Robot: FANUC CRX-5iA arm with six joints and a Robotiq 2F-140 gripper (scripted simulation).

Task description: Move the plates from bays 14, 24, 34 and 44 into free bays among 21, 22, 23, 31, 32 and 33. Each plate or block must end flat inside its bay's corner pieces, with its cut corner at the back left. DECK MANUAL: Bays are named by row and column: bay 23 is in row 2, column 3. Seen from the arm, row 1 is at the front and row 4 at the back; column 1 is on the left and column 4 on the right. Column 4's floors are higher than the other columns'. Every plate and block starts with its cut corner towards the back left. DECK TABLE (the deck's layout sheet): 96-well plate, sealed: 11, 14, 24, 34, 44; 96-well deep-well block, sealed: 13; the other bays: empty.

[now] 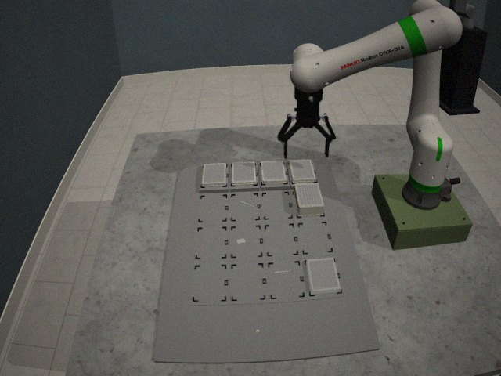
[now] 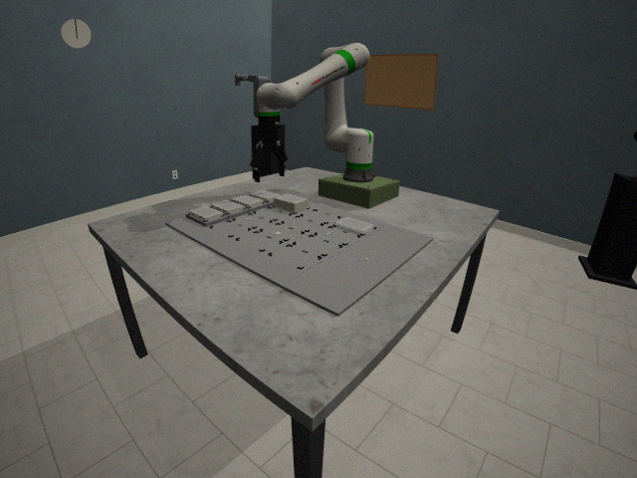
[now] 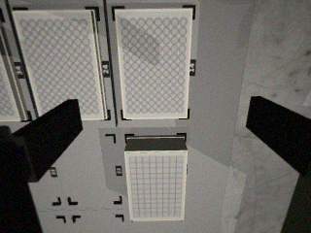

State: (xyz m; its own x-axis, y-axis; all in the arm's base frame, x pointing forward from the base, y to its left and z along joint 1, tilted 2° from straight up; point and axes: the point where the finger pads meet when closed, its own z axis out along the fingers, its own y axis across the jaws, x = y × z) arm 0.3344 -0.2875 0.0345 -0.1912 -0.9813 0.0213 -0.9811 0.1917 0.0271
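Top: gripper (image 1: 306, 156) (image 2: 269, 177) (image 3: 164, 113) was released, fingers wide, nothing between them, up above the column 4 end of the deck (image 1: 258, 344) (image 2: 334, 288). All four task plates were still to be moved: bay 44 plate (image 1: 214, 174) (image 2: 205, 213), bay 34 plate (image 1: 243, 172) (image 2: 226, 206) (image 3: 6, 87), bay 24 plate (image 1: 273, 171) (image 2: 246, 200) (image 3: 60, 60) and bay 14 plate (image 1: 302, 171) (image 2: 263, 195) (image 3: 155, 63) sat side by side on the raised column. Deep-well block (image 1: 309, 198) (image 2: 291, 201) (image 3: 155, 186) was in 13, bay 11 plate (image 1: 323, 275) (image 2: 354, 224) in 11. Litter on the target bays: thin sliver (image 1: 246, 203) in 33, pale square scrap (image 1: 240, 240) (image 2: 278, 233) in 32, second sliver (image 1: 282, 271) in 21.

Exterior: fingers pointed down, well clear of the plates. Arm stood on its green base (image 1: 404, 236) (image 2: 380, 198). Plate row lay flat along the deck edge, block visibly taller than the plates.

Wrist: open fingers showed left and right, with 14 and the block between them in the view but not gripped. Left finger overlapped the lower part of 24 in the view. Only a strip of 34 was in frame. Plates 14 and 24 sat inside their corner pieces. Couldn't make out the cut corners.
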